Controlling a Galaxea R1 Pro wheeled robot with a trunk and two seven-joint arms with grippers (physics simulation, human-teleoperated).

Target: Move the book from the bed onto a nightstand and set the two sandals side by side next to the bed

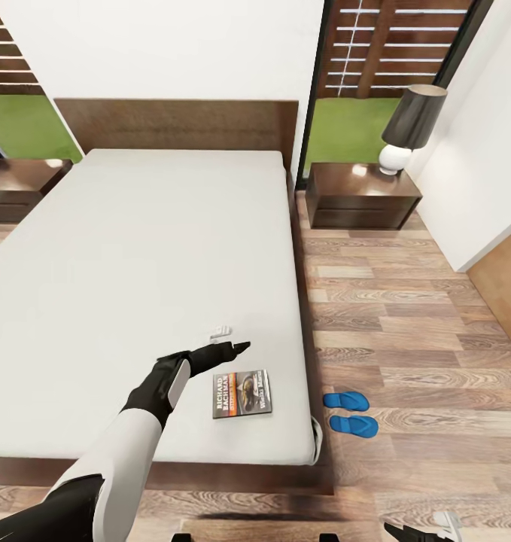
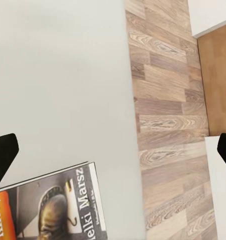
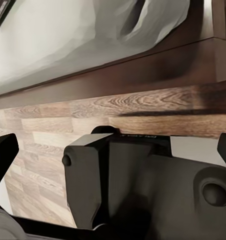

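Your left end effector [image 1: 229, 350] hung over the grey mattress of the bed [image 1: 135, 263], just beyond the book [image 1: 243, 393] and not touching it. In the left wrist view its 2 dark fingertips [image 2: 3, 155] stood far apart at the frame edges with nothing between them, so it was wide open and empty.

The book lay flat near the foot corner of the bed on your right side. In the head view its cover read "RICHARD BACHMAN" in white beside an orange band and a greyish picture. In the left wrist view the book [image 2: 58, 210] showed "...lki Marsz" along one edge and the letters "KING" on the orange part; a smaller line of print there was too small to read.

The 2 blue sandals [image 1: 349, 412] lay side by side on the wood-plank floor [image 1: 406, 316], just beside the bed's right edge near its foot.

A dark nightstand [image 1: 360, 194] stood right of the headboard, carrying a lamp [image 1: 409, 128] with a dark shade and white base. Another nightstand [image 1: 18, 184] stood at the left.

The right end effector [image 3: 113, 150] hung low by the bed's wooden frame [image 3: 143, 70], its fingertips well apart and holding nothing, open over the robot's own dark body parts.
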